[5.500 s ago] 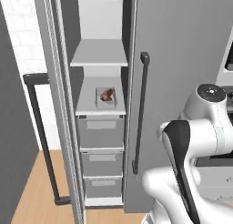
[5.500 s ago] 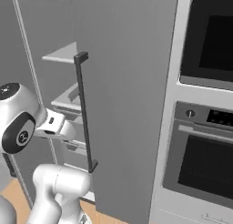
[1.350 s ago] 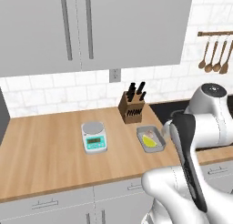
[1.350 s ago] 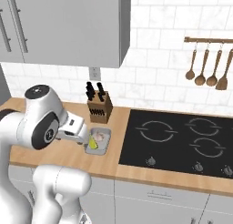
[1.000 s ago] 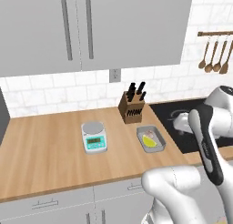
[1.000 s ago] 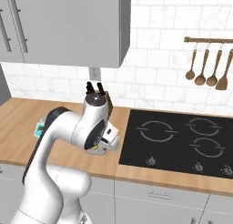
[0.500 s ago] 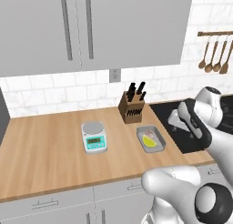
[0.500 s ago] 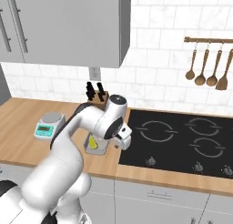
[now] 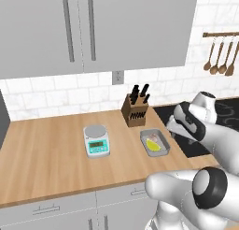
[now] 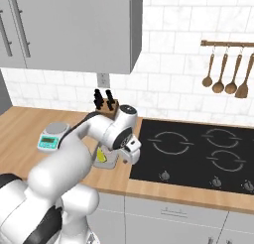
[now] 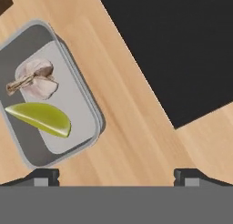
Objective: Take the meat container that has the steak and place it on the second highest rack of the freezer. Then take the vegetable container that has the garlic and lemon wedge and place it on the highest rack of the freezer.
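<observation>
Second step, approach phase: the gripper (image 11: 116,175), fingers spread apart and empty, hovers above the counter (image 11: 132,127) beside the vegetable container (image 11: 48,93) holding lemon wedge (image 11: 41,118) and garlic (image 11: 34,79); next it likely must centre over the tray's rim and descend.

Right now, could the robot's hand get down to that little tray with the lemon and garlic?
Probably yes. The gripper hangs with jaws spread over bare counter beside the vegetable container, which lies uncovered, lemon wedge and garlic inside. It needs a small sideways shift first.
</observation>
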Controlling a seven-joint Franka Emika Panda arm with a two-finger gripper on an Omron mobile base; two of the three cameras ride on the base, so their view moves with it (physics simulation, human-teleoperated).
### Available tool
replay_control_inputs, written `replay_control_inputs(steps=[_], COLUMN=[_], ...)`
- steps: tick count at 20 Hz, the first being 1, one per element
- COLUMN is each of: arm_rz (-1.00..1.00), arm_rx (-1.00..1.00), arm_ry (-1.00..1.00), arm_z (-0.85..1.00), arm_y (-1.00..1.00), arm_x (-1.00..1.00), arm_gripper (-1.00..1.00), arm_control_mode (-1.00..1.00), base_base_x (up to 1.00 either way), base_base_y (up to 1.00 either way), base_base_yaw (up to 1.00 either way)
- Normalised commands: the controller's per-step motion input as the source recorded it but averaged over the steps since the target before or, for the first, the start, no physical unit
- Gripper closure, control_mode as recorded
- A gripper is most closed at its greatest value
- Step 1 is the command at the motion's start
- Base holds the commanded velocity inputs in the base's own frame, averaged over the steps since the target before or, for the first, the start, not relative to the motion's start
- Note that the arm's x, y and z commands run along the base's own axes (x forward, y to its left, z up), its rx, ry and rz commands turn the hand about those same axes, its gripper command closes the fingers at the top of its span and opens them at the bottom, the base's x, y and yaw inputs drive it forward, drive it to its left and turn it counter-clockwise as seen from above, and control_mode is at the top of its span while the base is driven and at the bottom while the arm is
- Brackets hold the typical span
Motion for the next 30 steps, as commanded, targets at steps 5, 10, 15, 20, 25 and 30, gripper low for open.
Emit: replay_control_inputs(steps=[5, 10, 15, 20, 25, 30], arm_rz=[0.00, 0.00, 0.00, 0.00, 0.00, 0.00], arm_rx=[0.00, 0.00, 0.00, 0.00, 0.00, 0.00], arm_ry=[0.02, 0.00, 0.00, 0.00, 0.00, 0.00], arm_z=[-0.25, -0.17, -0.28, -0.28, -0.17, -0.25], arm_y=[0.35, 0.28, 0.00, -0.07, -0.08, 0.00], arm_x=[0.00, 0.07, 0.28, 0.26, 0.05, 0.00], arm_gripper=[-1.00, -1.00, -1.00, -1.00, -1.00, -1.00], arm_control_mode=[-1.00, -1.00, -1.00, -1.00, -1.00, -1.00], base_base_x=[0.00, 0.00, 0.00, 0.00, 0.00, 0.00], base_base_y=[0.00, 0.00, 0.00, 0.00, 0.00, 0.00], base_base_yaw=[0.00, 0.00, 0.00, 0.00, 0.00, 0.00])
